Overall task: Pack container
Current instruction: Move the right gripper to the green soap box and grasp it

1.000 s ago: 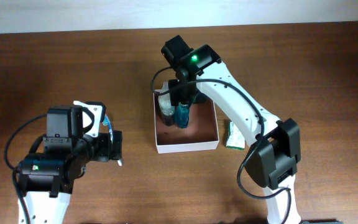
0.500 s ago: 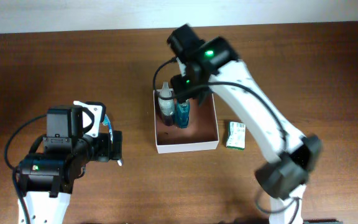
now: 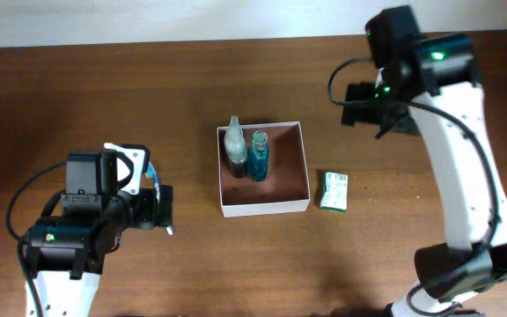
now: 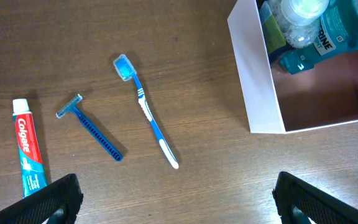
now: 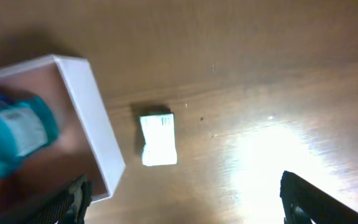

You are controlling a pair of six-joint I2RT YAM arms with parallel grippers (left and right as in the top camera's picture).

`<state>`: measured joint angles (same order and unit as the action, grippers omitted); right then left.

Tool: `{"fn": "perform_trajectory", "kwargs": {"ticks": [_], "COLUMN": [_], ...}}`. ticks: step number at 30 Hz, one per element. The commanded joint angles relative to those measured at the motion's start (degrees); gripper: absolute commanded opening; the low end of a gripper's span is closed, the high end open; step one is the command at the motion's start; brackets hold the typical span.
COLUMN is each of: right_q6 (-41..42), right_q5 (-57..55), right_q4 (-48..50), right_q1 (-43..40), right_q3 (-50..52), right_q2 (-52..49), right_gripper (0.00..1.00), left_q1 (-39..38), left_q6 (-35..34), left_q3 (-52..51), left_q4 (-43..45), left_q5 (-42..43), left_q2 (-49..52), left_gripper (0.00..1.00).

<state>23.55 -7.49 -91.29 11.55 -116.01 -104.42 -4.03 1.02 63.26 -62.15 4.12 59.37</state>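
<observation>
The container is a shallow white-walled box with a reddish-brown inside, at the table's middle. A clear bottle and a blue mouthwash bottle sit in its far left part. My right gripper is open and empty, high at the back right. In its view it looks down on the container's wall, the blue bottle and a green-white packet. My left gripper is open and empty, left of the container's wall.
The green-white packet lies on the table just right of the container. A toothbrush, a blue razor and a toothpaste tube lie on the table left of the container, mostly hidden under my left arm in the overhead view.
My right gripper was at the blue bottle inside the container. It has lifted away and swung to the back right, empty. Both bottles stay in the container. The left arm has not moved.
</observation>
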Motion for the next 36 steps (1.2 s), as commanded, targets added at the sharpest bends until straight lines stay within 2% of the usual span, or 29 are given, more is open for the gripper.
{"fn": "perform_trajectory", "kwargs": {"ticks": [1,10,17,36], "right_q6": [-1.05,-1.92,-5.07,-3.58], "right_q5": [2.84,6.25,10.1,10.1], "right_q4": [2.84,21.57,34.4,42.16], "right_q1": [0.5,1.14,1.18,1.18], "right_q3": [10.51,35.26,46.07,53.7], "right_q2": [-1.11,-1.11,-1.11,-1.18], "right_gripper": [0.9,0.91,0.91,0.89], "left_q1": [0.31,0.31,0.31,0.31], "left_q6": [-0.35,-0.35,-0.35,-0.35], "left_q3": [1.33,1.33,1.33,1.33], "left_q4": [-0.07,-0.07,-0.09,-0.07], "left_q5": [0.63,0.63,0.63,0.63], "left_q2": [-0.17,-0.17,-0.17,-0.17], "left_gripper": [0.99,0.99,0.99,0.99]}}
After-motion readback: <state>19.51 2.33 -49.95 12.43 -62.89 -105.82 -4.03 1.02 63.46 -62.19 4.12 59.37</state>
